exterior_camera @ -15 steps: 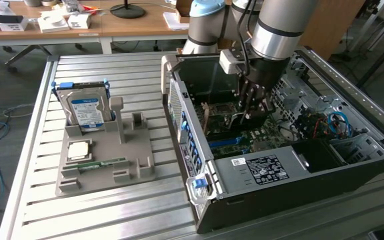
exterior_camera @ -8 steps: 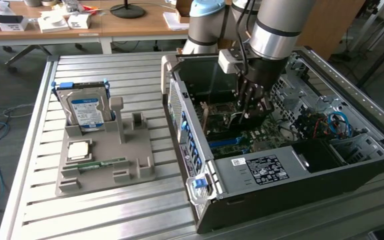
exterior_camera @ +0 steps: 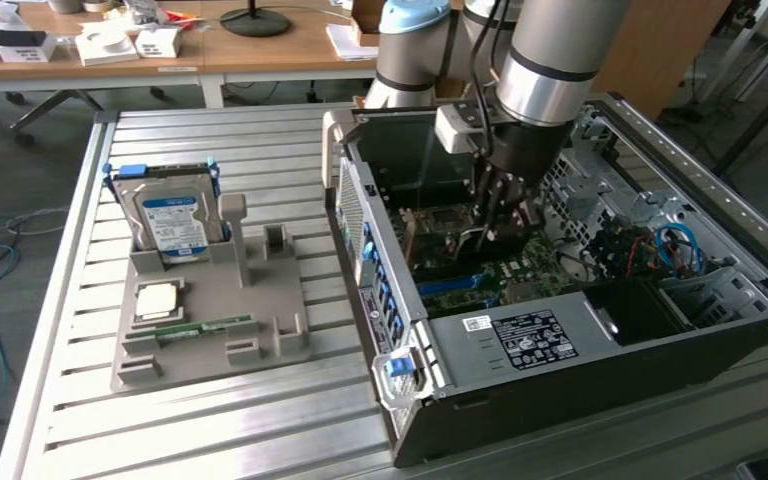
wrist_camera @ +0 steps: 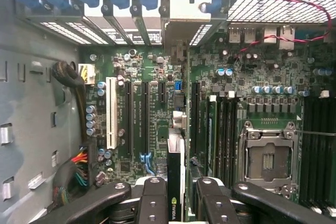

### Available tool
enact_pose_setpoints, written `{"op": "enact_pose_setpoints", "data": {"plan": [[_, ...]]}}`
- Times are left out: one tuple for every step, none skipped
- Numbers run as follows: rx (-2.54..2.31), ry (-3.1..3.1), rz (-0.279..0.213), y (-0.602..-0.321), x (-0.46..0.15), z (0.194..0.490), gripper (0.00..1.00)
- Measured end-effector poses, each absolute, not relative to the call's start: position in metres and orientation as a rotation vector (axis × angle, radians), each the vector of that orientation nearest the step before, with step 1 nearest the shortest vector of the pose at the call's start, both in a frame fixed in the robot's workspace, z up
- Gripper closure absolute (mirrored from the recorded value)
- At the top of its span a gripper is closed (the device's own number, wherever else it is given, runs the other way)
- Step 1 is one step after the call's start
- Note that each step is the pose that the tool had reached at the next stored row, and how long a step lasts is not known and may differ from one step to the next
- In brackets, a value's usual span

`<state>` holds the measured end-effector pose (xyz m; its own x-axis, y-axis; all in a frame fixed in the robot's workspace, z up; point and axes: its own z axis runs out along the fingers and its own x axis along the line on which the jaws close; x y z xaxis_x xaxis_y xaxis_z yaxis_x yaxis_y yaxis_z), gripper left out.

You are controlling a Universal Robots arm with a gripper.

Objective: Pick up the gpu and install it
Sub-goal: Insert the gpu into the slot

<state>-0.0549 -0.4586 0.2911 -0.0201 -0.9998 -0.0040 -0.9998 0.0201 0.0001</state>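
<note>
The gpu (wrist_camera: 176, 153) stands edge-on over the green motherboard (wrist_camera: 142, 77), a thin dark card with a logo on its near edge. Its metal end bracket (wrist_camera: 186, 11) sits against the rear slot openings of the case. My gripper (wrist_camera: 176, 190) is shut on the card, with one black finger (wrist_camera: 154, 195) on each side. In the exterior view the gripper (exterior_camera: 495, 235) reaches straight down into the open computer case (exterior_camera: 558, 335), and the gpu (exterior_camera: 471, 245) is low among the boards beneath it.
A white slot (wrist_camera: 111, 114) and black slots lie beside the card, and the processor socket (wrist_camera: 268, 158) is on its other side. On the exterior view's left, a grey holder (exterior_camera: 211, 330) carries a hard drive (exterior_camera: 171, 220) and a memory stick (exterior_camera: 204, 327).
</note>
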Motion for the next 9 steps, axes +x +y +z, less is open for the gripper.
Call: {"op": "enact_pose_setpoints", "data": {"plan": [[-2.197,2.242,0.005,-0.4586,-0.0548,0.2907,0.74],[-2.197,2.242,0.004,-0.4586,-0.0549,0.2907,0.74],[-2.197,2.242,0.004,-0.4586,-0.0549,0.2907,0.74],[-2.197,2.242,0.004,-0.4586,-0.0549,0.2907,0.74],[-2.197,2.242,0.004,-0.4586,-0.0553,0.2906,0.74],[-2.197,2.242,0.004,-0.4585,-0.0559,0.2904,0.74],[-2.197,2.242,0.004,-0.4585,-0.0560,0.2900,0.74],[-2.197,2.242,0.005,-0.4585,-0.0560,0.2892,0.74],[-2.197,2.242,0.004,-0.4585,-0.0560,0.2882,0.74]]}}
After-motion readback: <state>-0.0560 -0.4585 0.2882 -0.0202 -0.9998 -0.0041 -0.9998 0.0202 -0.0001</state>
